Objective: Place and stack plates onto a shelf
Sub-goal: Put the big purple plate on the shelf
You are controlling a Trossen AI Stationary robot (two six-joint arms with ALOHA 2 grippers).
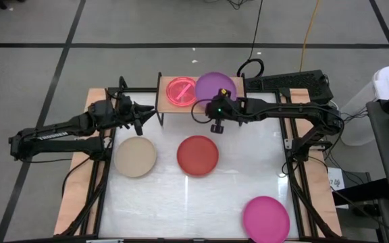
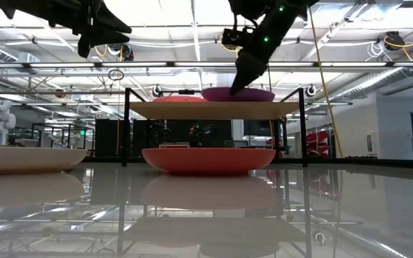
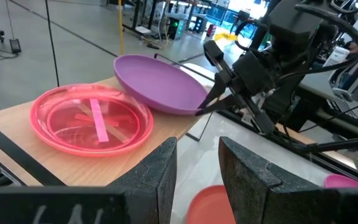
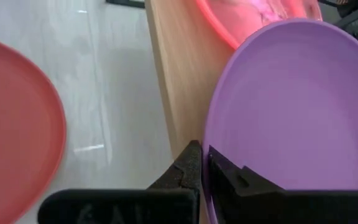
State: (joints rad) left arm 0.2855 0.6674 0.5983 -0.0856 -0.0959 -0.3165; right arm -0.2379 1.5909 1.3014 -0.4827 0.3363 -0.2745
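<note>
Shelf (image 1: pixel 238 82) at the far edge of the white surface (image 1: pixel 194 202) carrying a pink plate (image 1: pixel 181 90) and purple plate (image 1: pixel 216 86), right pincer (image 1: pixel 216 108) at the purple plate's near rim, left pincer (image 1: pixel 148 112) beside the shelf, beige plate (image 1: pixel 135 156), red plate (image 1: pixel 198 154), magenta plate (image 1: pixel 266 218) near right.

Readable text: one item only. High view, left arm (image 1: pixel 59 138): white capital lettering along the dark forearm link, at the left edge of the table, reads "TROSSEN"; any characters after that word are not resolved. Left wrist view: pale marks on the dark body at the near edge, too cropped to read. Low view: small lit signs in the room far behind the table, not legible. Right wrist view: no text seen.
</note>
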